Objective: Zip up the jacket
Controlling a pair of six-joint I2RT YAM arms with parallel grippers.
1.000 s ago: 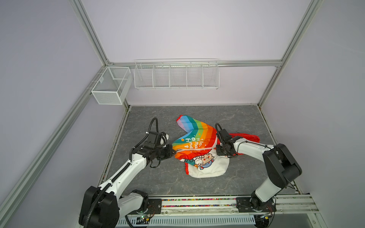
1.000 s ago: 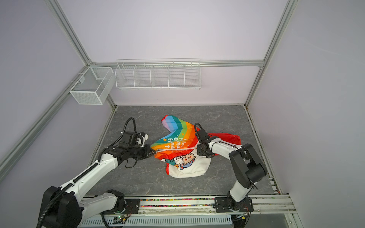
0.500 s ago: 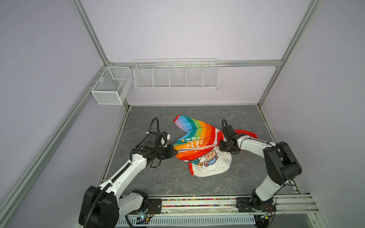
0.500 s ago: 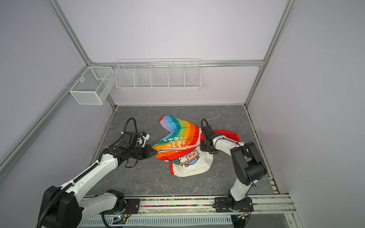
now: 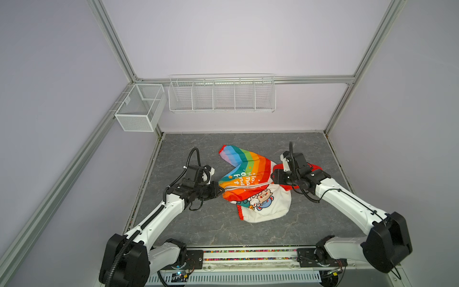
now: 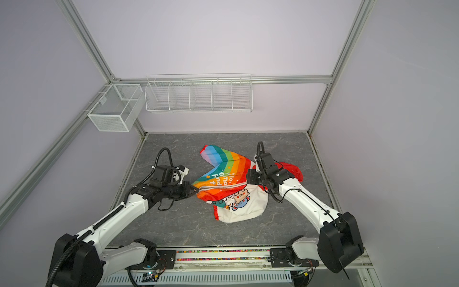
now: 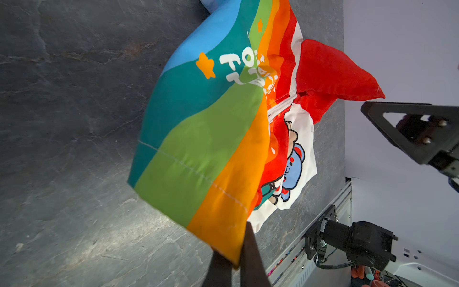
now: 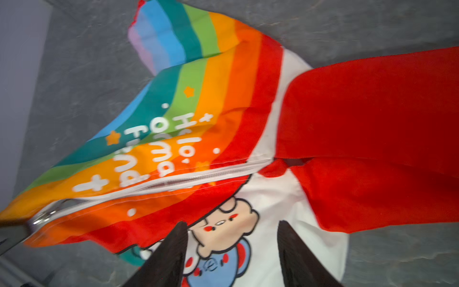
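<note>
The jacket (image 5: 248,179) (image 6: 223,179) lies crumpled mid-table, rainbow half with white lettering toward the back and white cartoon half (image 5: 265,206) toward the front. Its white zipper (image 5: 244,186) (image 8: 173,181) runs across between my arms, its two sides close together but not yet joined. My left gripper (image 5: 221,192) (image 7: 236,258) is shut on the orange hem corner of the jacket (image 7: 198,124) at the zipper's left end. My right gripper (image 5: 273,177) (image 8: 231,225) stands open over the cartoon print near the collar, holding nothing. The red hood (image 6: 290,169) (image 8: 372,111) lies behind it.
A long wire basket (image 5: 221,93) hangs on the back wall and a small wire box (image 5: 139,109) on the left frame. The arm rail (image 5: 248,253) runs along the front edge. Walls close in the grey table (image 5: 198,223) on three sides.
My right gripper has moved right along the zipper toward the collar and opened, letting go. The jacket has shifted only a little. The left gripper has kept its hold on the hem.
</note>
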